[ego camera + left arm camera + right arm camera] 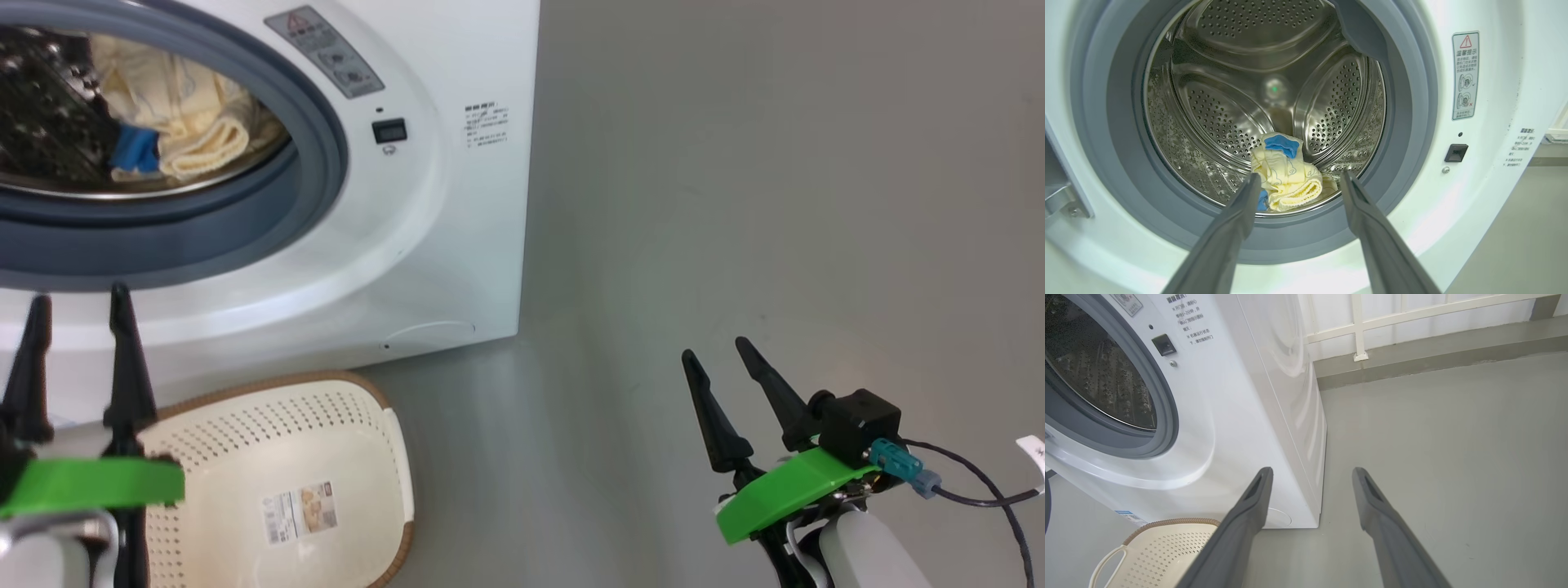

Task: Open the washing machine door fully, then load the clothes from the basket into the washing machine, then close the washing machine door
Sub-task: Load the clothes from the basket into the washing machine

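Our left gripper [78, 294], fingers spread and holding nothing, hangs just before the mouth of the washing machine [457, 204]; our right gripper [715, 347], also spread and bare, hovers over the floor [735, 204] well aside. We see the clothes [1286, 179] bunched low in the drum [1229, 114], close behind the grey seal [1404, 122] (whether both garments are in that bundle we cannot tell). Closing the door is what remains, we judge, and a fold slumping forward could get pinched against the seal. Our left arm could also clip the basket [269, 384] standing just below.

warning label [1465, 75] on washing machine [1478, 196]: red triangle sign, heading "温馨提示". sticker [300, 506] inside basket [245, 425]: print illegible.
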{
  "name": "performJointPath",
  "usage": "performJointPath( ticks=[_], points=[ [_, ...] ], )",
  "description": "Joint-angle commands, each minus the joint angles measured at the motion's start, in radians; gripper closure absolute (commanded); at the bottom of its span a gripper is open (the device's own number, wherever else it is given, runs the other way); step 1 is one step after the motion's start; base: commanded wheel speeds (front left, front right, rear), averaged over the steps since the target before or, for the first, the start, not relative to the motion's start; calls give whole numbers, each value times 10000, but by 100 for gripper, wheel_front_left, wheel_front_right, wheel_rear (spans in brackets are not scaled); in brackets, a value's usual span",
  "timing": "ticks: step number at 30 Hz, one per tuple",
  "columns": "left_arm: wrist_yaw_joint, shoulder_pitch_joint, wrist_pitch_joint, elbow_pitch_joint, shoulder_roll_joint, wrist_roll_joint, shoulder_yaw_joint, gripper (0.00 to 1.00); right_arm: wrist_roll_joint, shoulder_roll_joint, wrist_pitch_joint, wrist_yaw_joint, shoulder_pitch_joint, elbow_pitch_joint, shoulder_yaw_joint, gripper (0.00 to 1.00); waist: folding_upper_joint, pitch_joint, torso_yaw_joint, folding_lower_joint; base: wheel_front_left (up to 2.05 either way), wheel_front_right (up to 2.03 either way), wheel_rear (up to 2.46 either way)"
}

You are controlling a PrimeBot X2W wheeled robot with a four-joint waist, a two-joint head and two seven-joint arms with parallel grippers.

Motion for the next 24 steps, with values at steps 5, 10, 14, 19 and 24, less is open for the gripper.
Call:
performJointPath(
  ticks=[5,10,14,19,24],
  points=[
    [-152,1267,-49,-763,-260,850,1004,0,-204,55,-49,29,241,-264,258,0,0,-762,-103,0,0,0,0],
    [-281,2425,-49,-1152,-926,1448,1509,0,-269,55,-49,29,374,-213,284,0,0,-1183,-107,0,0,0,0],
    [-387,3045,-49,-1200,-1274,1685,1754,0,-349,55,-49,29,364,-154,233,0,0,-1429,-52,0,0,0,0],
    [-422,3657,-49,-1240,-1594,1927,1984,0,-422,55,-49,29,425,-152,206,0,0,-1668,19,0,0,0,0],
    [-425,4129,-49,-1287,-1758,2080,2142,0,-469,55,-49,29,485,-153,224,0,0,-1874,48,0,0,0,0]
  ],
)
